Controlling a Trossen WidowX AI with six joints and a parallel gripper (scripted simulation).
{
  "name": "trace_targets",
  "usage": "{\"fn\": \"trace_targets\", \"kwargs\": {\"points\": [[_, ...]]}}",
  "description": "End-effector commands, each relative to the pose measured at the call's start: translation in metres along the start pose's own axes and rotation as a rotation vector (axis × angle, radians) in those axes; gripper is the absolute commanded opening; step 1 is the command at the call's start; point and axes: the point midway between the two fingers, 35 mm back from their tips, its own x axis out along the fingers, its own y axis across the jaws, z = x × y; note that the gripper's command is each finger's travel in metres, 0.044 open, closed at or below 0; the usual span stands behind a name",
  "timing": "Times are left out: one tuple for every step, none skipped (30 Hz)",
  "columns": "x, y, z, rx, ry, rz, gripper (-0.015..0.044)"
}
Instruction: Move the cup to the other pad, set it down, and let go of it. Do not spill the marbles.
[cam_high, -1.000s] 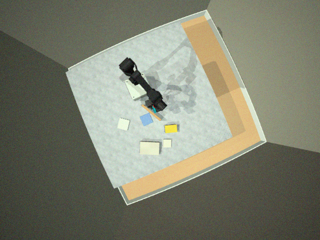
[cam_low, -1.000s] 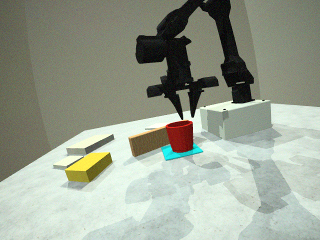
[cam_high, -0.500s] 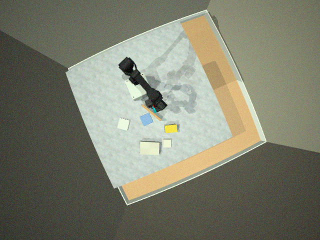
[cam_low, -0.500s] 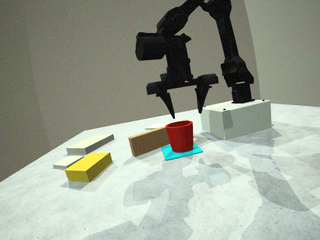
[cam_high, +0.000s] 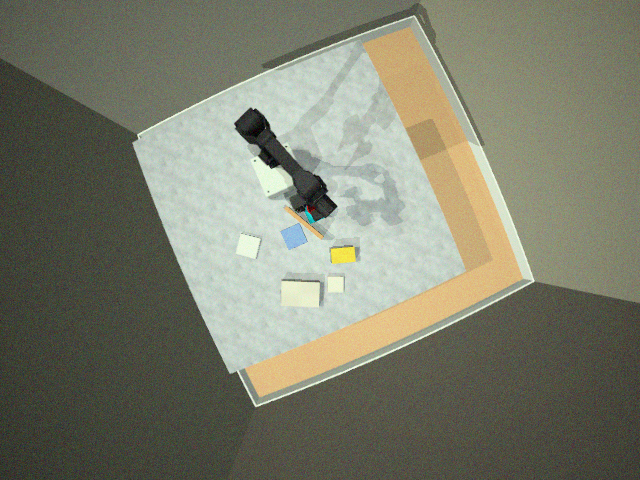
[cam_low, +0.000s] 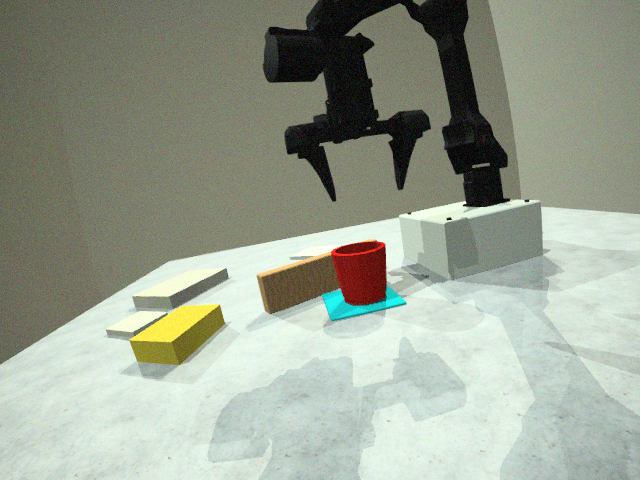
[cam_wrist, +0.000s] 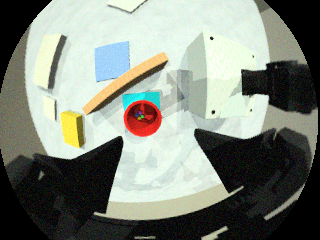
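Pincer (cam_low: 364, 193) hangs wide open and empty above the upright red cup (cam_low: 359, 272) on the cyan pad (cam_low: 336, 308).

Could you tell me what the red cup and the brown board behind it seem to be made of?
The cup looks like smooth plastic: even red, slight sheen, thin rim. The board looks like wood or cork: matte tan with fine speckled grain. Neither is certain.

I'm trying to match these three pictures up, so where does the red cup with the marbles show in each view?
Top: red cup, a sliver just above centre, mostly hidden under the black gripper.
Exterior: centre, upright on the turquoise pad, below the open gripper.
Wrist: centre, seen from above, marbles inside.
Shared landmark: the long tan wooden board beside the cup.
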Motion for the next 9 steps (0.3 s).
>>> {"fn": "trace_targets", "kwargs": {"points": [[-0.0132, -0.0003, 0.0, 0.005, 0.0, 0.008, 0.044], [-0.0137, -0.0003, -0.0001, 0.005, 0.0, 0.008, 0.044], [-0.0138, -0.0002, -0.0003, 0.005, 0.0, 0.008, 0.044], [-0.0139, 0.0, -0.0005, 0.005, 0.0, 0.008, 0.044], [-0.0103, 0.0004, -0.0008, 0.001, 0.002, 0.006, 0.044], [-0.0103, 0.0004, -0.0008, 0.001, 0.002, 0.006, 0.044], [-0.0103, 0.0004, -0.0008, 0.001, 0.002, 0.006, 0.044], [-0.0103, 0.0004, -0.0008, 0.001, 0.002, 0.006, 0.044], [-0.0103, 0.0004, -0.0008, 0.001, 0.002, 0.006, 0.044]]}}
